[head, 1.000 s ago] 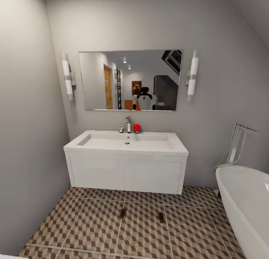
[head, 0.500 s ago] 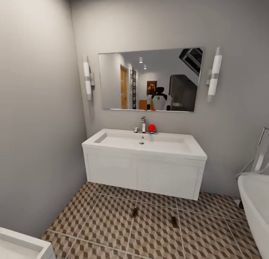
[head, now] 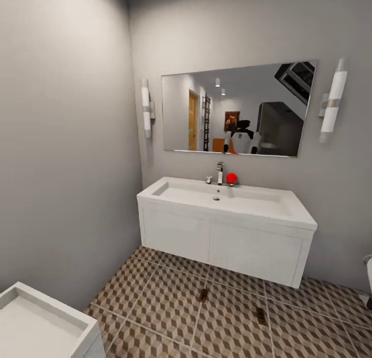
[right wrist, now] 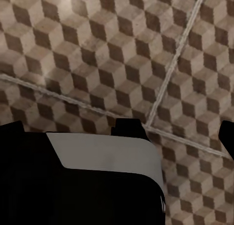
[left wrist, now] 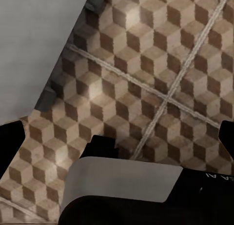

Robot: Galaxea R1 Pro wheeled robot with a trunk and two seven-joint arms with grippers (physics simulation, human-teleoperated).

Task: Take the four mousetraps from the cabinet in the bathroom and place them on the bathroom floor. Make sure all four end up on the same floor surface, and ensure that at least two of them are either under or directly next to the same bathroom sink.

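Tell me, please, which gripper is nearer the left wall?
Probably the left gripper: a pale wall-like surface meets the floor beside it; the right gripper hangs over open floor.

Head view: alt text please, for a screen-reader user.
Two mousetraps lie on the cube-patterned floor in front of a white sink with a chrome tap and a small red object beside it. A mirror flanked by two wall lights hangs above on the grey wall. A white unit's corner shows at lower left.
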